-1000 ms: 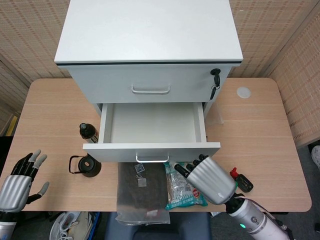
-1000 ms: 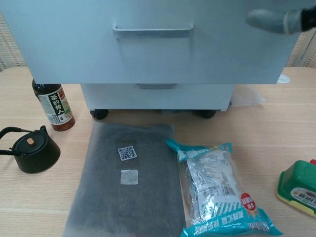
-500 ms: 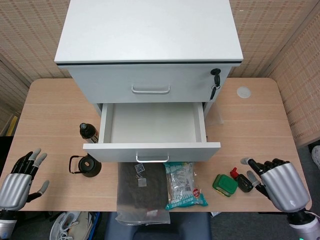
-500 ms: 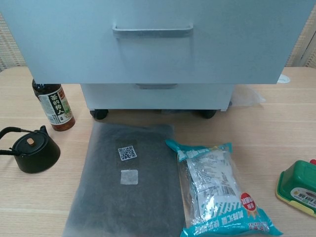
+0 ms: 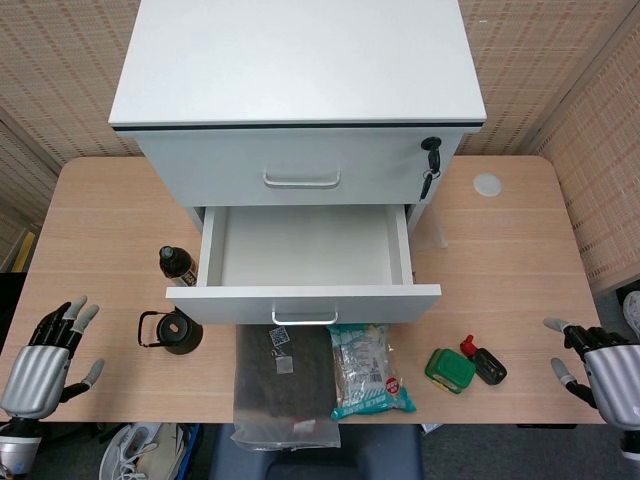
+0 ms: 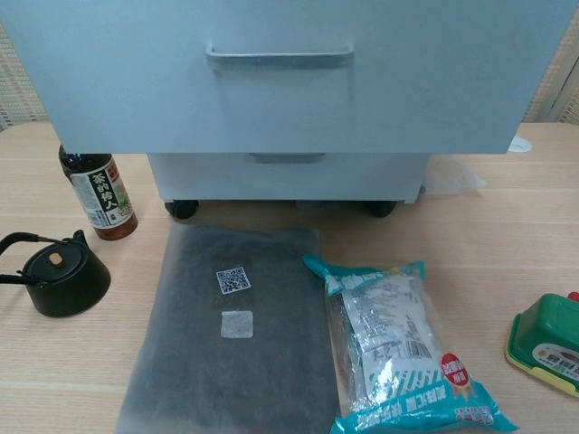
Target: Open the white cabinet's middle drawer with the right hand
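A white cabinet (image 5: 298,90) stands at the far middle of a wooden counter (image 5: 510,250), its middle drawer (image 5: 303,262) pulled out toward the near edge and showing a bare white interior. The drawer's metal handle (image 5: 304,318) faces the near side; in the chest view the drawer front (image 6: 280,77) fills the top of the frame, with the lower drawer's handle (image 6: 286,158) visible beneath it. The top drawer (image 5: 300,170) sits flush, and a black key (image 5: 431,160) hangs from the lock at its right.

The right robot hand (image 5: 600,365) hovers at the near right corner of the counter, well apart from the drawer, fingers spread and grasping nothing. The left robot hand (image 5: 45,350) hangs off the near left corner, likewise released with fingers apart.

Below the drawer lie a grey pouch (image 6: 235,339) bearing a QR label and, just to its right, a teal-edged snack bag (image 6: 398,348). A green box (image 5: 450,369) and a small black bottle with a red cap (image 5: 484,361) rest to the right of them. On the left, a dark sauce bottle (image 6: 99,192) stands upright beside the cabinet, and a black teapot (image 6: 59,274) sits nearer the edge. A white disc (image 5: 487,184) lies on the far right of the counter.
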{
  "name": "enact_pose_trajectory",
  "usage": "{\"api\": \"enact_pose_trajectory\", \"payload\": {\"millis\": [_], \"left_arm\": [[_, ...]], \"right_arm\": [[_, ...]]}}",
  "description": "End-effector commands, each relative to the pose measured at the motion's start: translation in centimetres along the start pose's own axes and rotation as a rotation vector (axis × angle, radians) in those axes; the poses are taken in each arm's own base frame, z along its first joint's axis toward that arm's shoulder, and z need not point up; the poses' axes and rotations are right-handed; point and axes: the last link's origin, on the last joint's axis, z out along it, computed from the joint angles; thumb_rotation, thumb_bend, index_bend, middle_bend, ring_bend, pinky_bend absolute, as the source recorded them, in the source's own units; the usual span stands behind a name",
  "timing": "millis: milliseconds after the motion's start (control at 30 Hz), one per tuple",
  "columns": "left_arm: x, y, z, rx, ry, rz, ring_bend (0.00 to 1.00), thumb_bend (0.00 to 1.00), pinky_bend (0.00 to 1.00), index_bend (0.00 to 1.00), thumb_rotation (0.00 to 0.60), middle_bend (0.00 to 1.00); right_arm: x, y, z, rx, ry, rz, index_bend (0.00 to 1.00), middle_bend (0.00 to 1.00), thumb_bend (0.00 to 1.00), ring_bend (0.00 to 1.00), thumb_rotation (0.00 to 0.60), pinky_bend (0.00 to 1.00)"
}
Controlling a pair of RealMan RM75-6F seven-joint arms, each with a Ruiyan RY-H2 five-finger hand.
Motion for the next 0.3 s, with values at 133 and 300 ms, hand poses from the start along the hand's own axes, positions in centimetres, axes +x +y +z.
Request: {"api": "enact_pose_trajectory", "payload": {"millis": [133,300], "left_arm": [[-0.2,0.0,-0.1,-0.003,0.015,-0.003,0.03,0.32,0.11,0.09,0.600,0.00],[-0.3,0.0,-0.3,-0.006,0.018,-0.003,0.03,0.32,0.11,0.09,0.600,0.00]], "right_arm": [[-2.0,1.0,0.1,-0.037,-0.033,0.033,0.13,0.27,0.17,0.22,0.600,0.39],[-2.8,1.0,0.2,-0.033,-0.035,0.052,0.10,0.24,0.17,0.20,0.600,0.36]]}}
